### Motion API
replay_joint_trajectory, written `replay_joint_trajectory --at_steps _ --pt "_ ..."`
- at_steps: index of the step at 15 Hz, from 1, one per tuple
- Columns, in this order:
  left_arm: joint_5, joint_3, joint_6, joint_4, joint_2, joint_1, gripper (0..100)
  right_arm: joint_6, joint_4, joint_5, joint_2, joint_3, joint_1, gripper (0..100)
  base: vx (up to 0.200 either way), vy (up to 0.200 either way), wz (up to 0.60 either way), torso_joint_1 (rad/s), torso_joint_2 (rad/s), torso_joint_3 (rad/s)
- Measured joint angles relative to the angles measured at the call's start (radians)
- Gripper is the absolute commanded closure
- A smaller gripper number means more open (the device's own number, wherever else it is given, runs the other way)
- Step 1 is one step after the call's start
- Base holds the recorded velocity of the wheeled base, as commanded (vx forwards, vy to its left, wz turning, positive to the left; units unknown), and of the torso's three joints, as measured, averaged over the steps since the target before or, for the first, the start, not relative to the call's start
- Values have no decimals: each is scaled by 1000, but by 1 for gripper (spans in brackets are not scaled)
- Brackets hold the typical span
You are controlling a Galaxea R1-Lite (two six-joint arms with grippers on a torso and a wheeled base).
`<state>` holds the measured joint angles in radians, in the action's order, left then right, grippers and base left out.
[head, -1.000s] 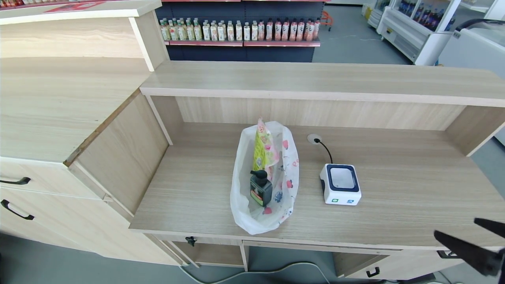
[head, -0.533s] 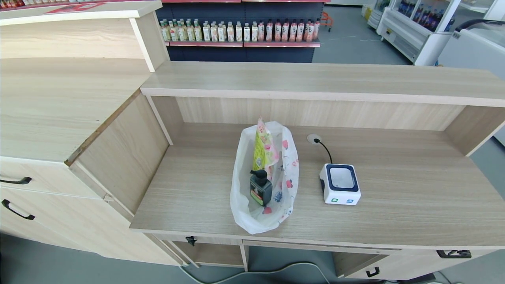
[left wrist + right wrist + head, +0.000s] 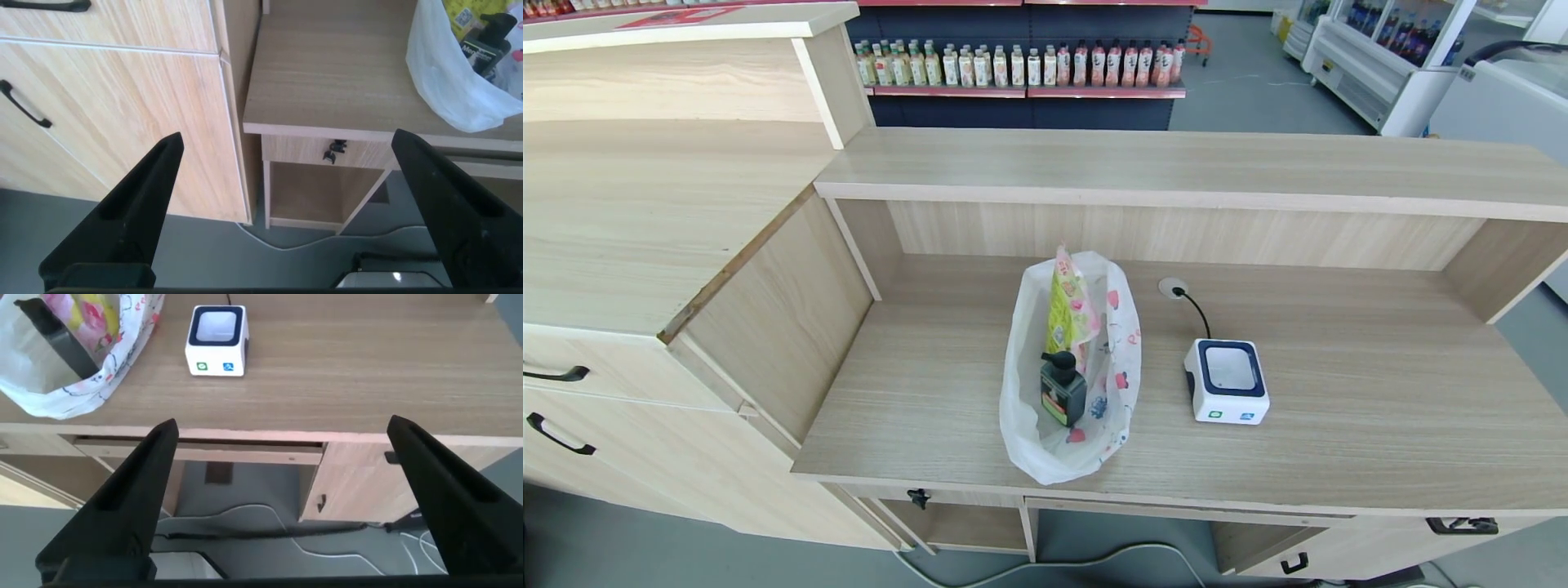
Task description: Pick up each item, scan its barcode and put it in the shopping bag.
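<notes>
while left gripper (image 3: 286,139) and right gripper (image 3: 282,423) gape empty, the shopping bag (image 3: 1015,408) holds a labelled bottle (image 3: 1063,398).

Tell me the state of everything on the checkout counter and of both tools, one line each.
shopping bag: open at the top, resting on the counter, two items inside.
pump bottle: upright inside the bag.
snack pouch: standing inside the bag, top poking out.
scanner: on the counter beside the bag, not touching it, window facing up, cable attached.
left tool: open, empty.
right tool: open, empty.
</notes>
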<state>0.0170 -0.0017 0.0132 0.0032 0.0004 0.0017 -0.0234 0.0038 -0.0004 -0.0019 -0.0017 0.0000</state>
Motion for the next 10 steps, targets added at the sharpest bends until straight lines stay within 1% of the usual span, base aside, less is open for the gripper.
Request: replay_joint_trajectory --at_steps 6,7,10 --pt "0 0 0 0 0 -1 0 16 1 0 -2 0 0 0 0 0 0 0 0 0" --pt "0 0 -9 0 0 -1 0 16 1 0 -2 0 0 0 0 0 0 0 0 0" --pt "0 0 -6 0 0 0 0 16 2 0 -2 0 0 0 0 -200 0 5 -1 1"
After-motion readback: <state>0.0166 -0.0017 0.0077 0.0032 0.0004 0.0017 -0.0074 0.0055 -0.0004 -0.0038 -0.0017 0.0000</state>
